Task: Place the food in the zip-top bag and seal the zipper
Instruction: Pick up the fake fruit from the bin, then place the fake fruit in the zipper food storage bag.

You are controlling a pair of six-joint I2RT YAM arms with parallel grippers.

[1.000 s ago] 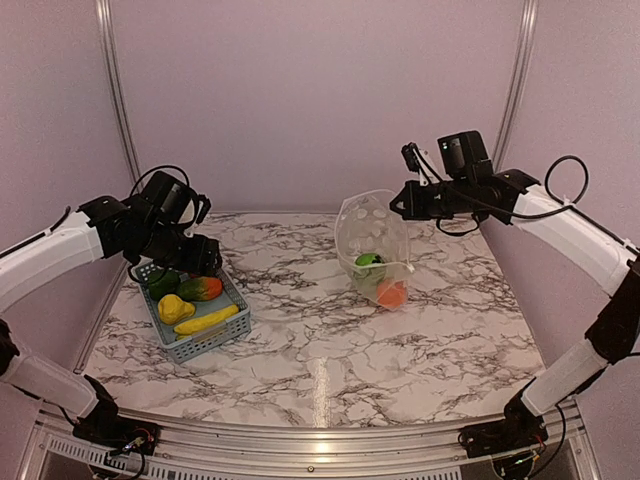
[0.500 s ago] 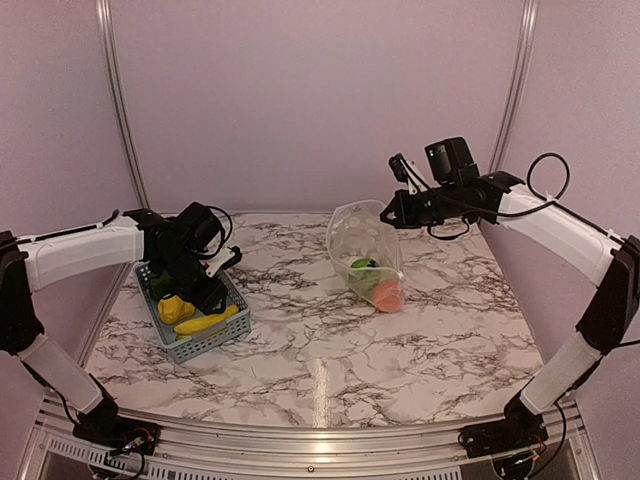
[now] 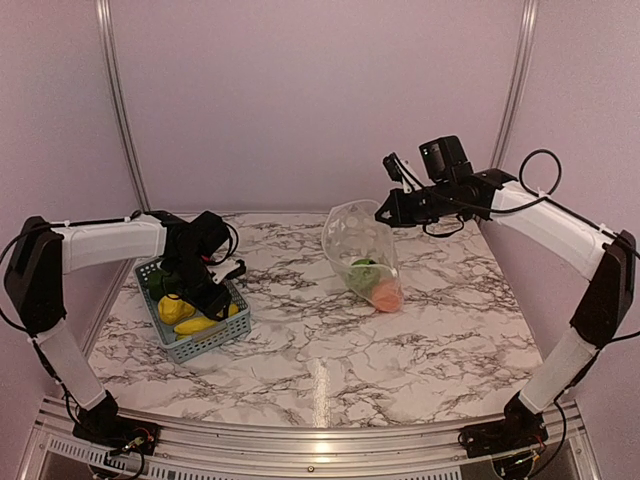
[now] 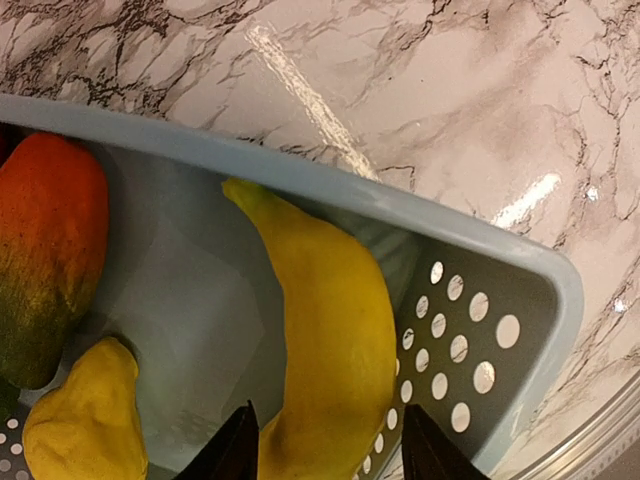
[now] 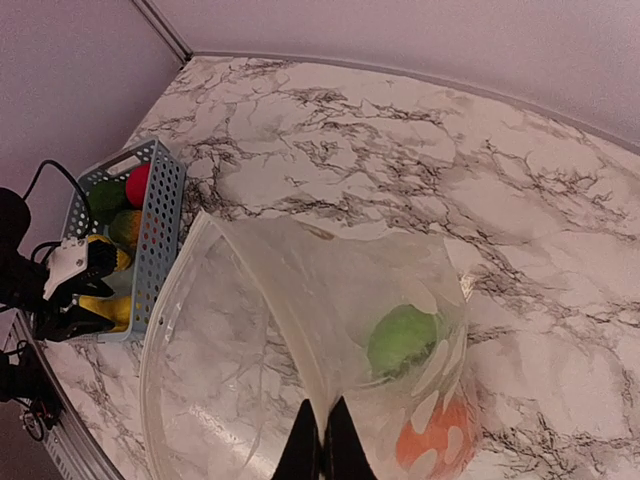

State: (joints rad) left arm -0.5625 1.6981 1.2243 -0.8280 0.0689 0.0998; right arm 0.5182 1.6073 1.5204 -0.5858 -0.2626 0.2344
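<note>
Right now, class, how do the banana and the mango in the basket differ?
The banana is plain yellow, long and curved; the mango is stubbier, orange-red fading to green. The open left gripper frames the banana, not the mango. Both are matte, in the basket.

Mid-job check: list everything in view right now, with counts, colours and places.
Zip-top bag: one, clear with white dots, centre-right of the table, held upright, mouth open.
Food in the bag: two, green piece and orange piece, at its bottom.
Basket: one, grey-blue, left of the table.
Food in the basket: at least four; yellow banana, yellow lumpy piece, red-to-green piece, dark green piece.
Table: one, marble-patterned.
Left gripper: open, astride the banana.
Right gripper: shut on the bag's rim.
</note>
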